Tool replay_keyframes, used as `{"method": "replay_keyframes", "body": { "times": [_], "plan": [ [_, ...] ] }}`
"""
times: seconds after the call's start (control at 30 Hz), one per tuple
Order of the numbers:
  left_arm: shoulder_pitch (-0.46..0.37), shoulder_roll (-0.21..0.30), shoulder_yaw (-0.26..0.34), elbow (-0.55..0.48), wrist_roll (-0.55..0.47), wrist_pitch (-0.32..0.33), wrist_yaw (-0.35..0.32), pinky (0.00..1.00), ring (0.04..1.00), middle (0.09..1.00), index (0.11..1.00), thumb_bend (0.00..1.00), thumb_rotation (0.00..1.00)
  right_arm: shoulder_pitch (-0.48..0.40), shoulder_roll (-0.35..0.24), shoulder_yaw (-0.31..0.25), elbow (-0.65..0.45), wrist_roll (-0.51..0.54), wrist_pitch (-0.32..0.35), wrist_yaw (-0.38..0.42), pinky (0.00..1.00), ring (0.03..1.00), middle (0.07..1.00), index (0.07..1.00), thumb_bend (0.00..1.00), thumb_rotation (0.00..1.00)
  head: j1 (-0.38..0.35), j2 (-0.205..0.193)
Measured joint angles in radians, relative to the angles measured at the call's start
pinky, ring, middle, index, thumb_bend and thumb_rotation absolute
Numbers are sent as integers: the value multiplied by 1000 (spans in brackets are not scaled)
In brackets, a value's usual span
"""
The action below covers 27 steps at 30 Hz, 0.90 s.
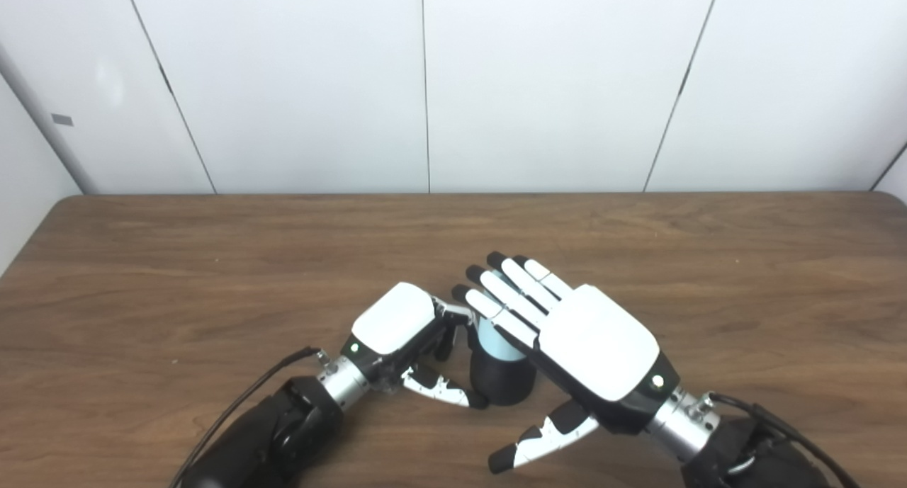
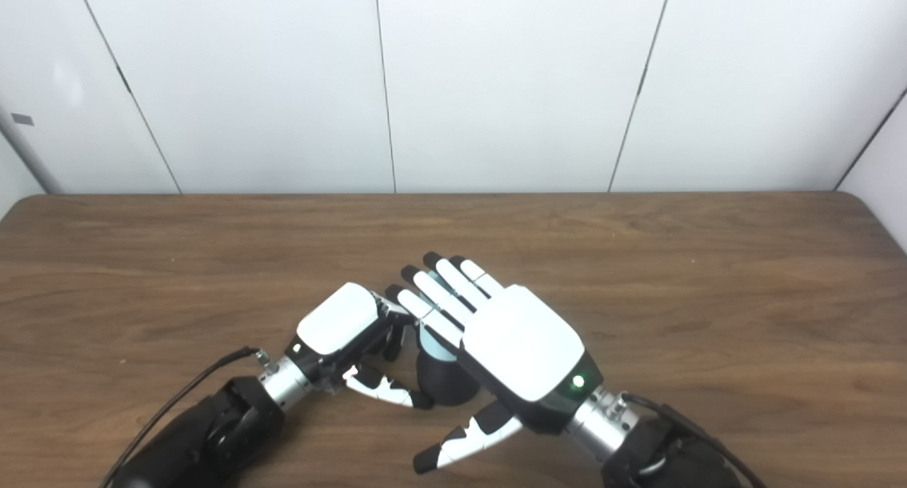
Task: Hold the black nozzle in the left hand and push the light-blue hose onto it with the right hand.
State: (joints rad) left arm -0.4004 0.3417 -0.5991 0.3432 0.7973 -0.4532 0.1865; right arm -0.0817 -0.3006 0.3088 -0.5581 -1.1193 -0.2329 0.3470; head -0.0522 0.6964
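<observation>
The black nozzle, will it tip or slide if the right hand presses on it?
The nozzle looks squat and stands on the table, so tipping seems unlikely. The left hand flanks it, probably checking any slide. The right hand is flat, fingers open, so pressure would spread.

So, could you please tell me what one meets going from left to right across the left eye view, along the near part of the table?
Left hand → black nozzle with the light-blue hose on top → right hand.
</observation>
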Motion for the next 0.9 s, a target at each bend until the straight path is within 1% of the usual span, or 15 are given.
{"method": "replay_keyframes", "body": {
  "times": [0.13, 0.27, 0.4, 0.53, 0.6, 0.73, 0.83, 0.9],
  "plan": [
    [1, 1, 0, 0, -2, 1, 0, 128, 179, 471, 480, 525, 0, 6, 5, 9, 0, -51, 2, -3, 990, 1000, 1000, 1000, 744, 983, 0, 0],
    [2, 2, 1, -2, -3, 2, -1, 125, 175, 471, 480, 525, 0, 21, 12, 19, -2, -84, 3, -12, 1000, 1000, 1000, 1000, 731, 977, 0, 0],
    [2, 2, 1, -2, -3, 2, -1, 118, 168, 471, 480, 525, 0, 23, 12, 20, -1, -92, 3, -21, 1000, 1000, 1000, 1000, 727, 976, 0, 0],
    [2, 2, 0, -2, -3, 2, -1, 120, 170, 471, 480, 525, 0, 30, 12, 22, 8, -92, 3, -54, 998, 1000, 1000, 1000, 702, 968, 0, -2],
    [1, 2, 0, -2, -3, 2, -1, 121, 172, 471, 480, 525, 0, 33, 12, 23, 19, -89, 3, -80, 980, 1000, 1000, 995, 693, 945, 0, -3],
    [1, 2, 0, -2, -2, 2, -1, 120, 171, 471, 480, 525, 0, 40, 12, 21, 52, -49, -5, -153, 907, 994, 987, 947, 693, 836, 0, -5],
    [1, 1, 0, -2, -3, 1, -1, 123, 174, 471, 480, 525, 0, 49, 23, 12, 92, 4, -15, -239, 889, 986, 977, 933, 697, 824, 0, -6],
    [1, 1, 0, -2, -3, 1, -2, 124, 173, 471, 480, 525, 0, 52, 36, 9, 116, 34, -17, -279, 931, 997, 995, 961, 716, 846, 0, -6]
  ]
}}
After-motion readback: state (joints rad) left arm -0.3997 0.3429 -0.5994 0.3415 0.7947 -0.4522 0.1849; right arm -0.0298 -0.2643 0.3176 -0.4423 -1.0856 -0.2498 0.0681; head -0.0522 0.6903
